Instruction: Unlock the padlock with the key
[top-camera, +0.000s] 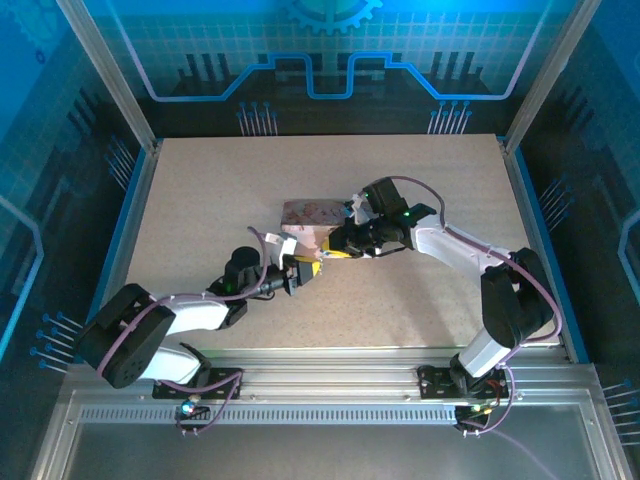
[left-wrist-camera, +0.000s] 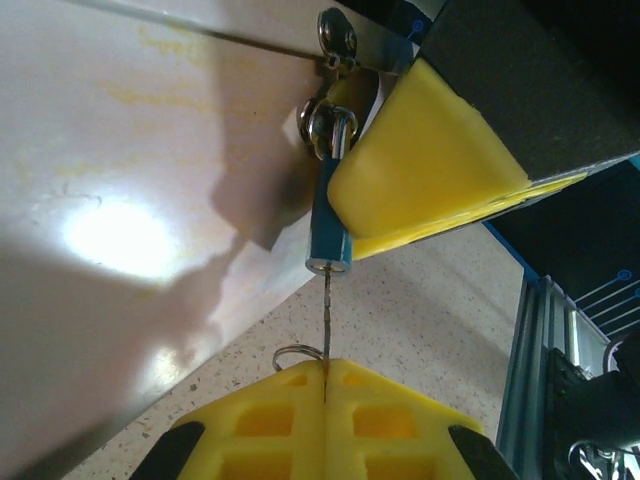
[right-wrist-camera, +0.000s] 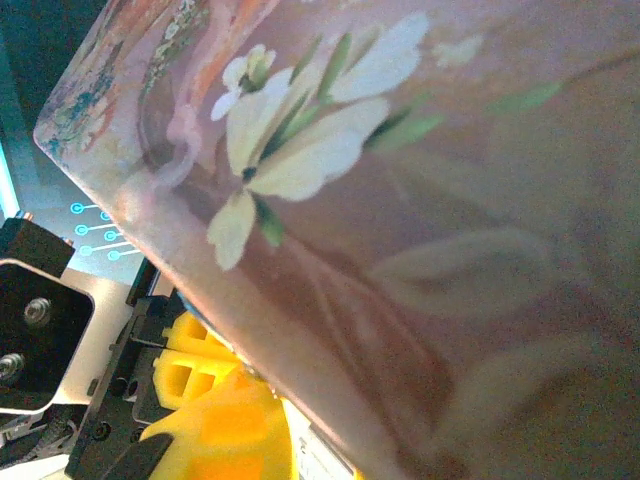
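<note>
The small bluish padlock (left-wrist-camera: 328, 235) hangs by its shackle from the metal hasp (left-wrist-camera: 340, 40) on the pink floral box (top-camera: 305, 215). My left gripper (left-wrist-camera: 325, 375) is shut on the thin dark key (left-wrist-camera: 326, 310). The key's blade points up and its tip sits in the bottom of the padlock. The key's ring (left-wrist-camera: 293, 352) pokes out beside the fingers. My right gripper (top-camera: 337, 250) is at the box's front, and its yellow fingers (left-wrist-camera: 420, 150) are closed on the padlock's body, hiding part of it. In the right wrist view the box (right-wrist-camera: 400, 200) looms close above a blurred yellow finger (right-wrist-camera: 215, 430).
The box stands mid-table, its pale wall (left-wrist-camera: 150, 150) right beside the lock. Both arms meet at its near side. Speckled tabletop (top-camera: 220, 190) lies open to the left, back and right. Aluminium frame rails (top-camera: 330, 375) run along the near edge.
</note>
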